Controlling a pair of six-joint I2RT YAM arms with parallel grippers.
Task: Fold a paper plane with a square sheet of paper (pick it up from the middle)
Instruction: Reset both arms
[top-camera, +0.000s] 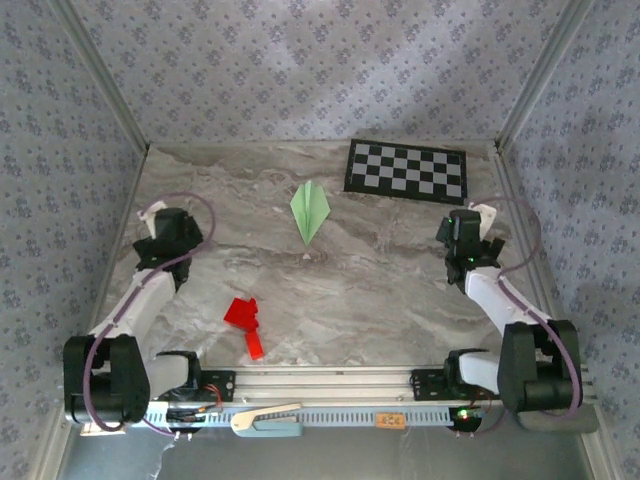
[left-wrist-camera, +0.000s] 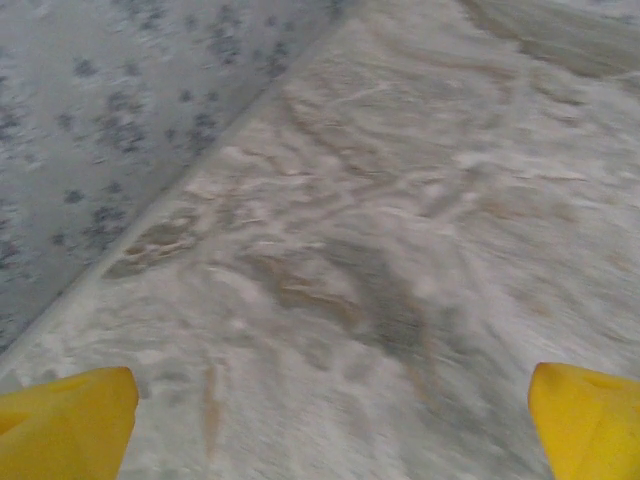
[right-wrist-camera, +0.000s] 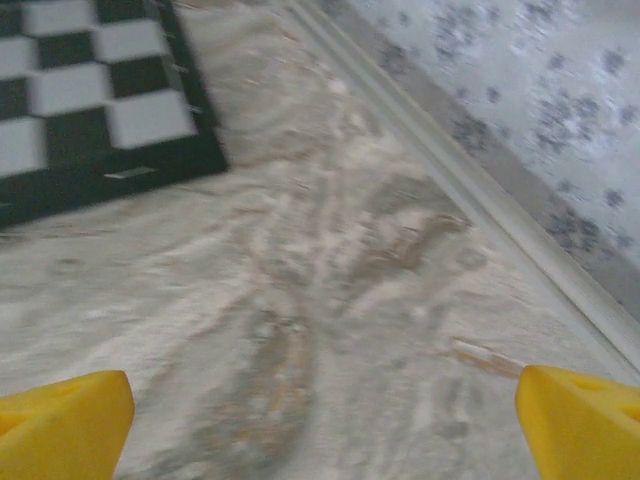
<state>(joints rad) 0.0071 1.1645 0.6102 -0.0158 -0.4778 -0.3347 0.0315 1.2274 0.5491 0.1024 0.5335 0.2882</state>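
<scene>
Our pale green folded paper plane (top-camera: 310, 212) lies left of the black-and-white checkerboard (top-camera: 406, 170). It looks light and crushable, so we'd pinch its centre crease. Our left gripper (left-wrist-camera: 330, 425) and right gripper (right-wrist-camera: 320, 420) gape apart, empty.

Pale green paper plane (top-camera: 310, 210), red paper shape (top-camera: 244, 320) (black-and-white checkerboard (top-camera: 406, 169)).

Left arm (top-camera: 135, 300): had white links, black joint housings, a looped purple cable (top-camera: 211, 225) | Right arm (top-camera: 495, 295): matched in white and black, with its own cable and a small green light (top-camera: 470, 263) | Left gripper (left-wrist-camera: 320, 430): wore bright yellow wedge fingertips (left-wrist-camera: 65, 425) | Right gripper (right-wrist-camera: 325, 425): bore the same yellow wedges
</scene>
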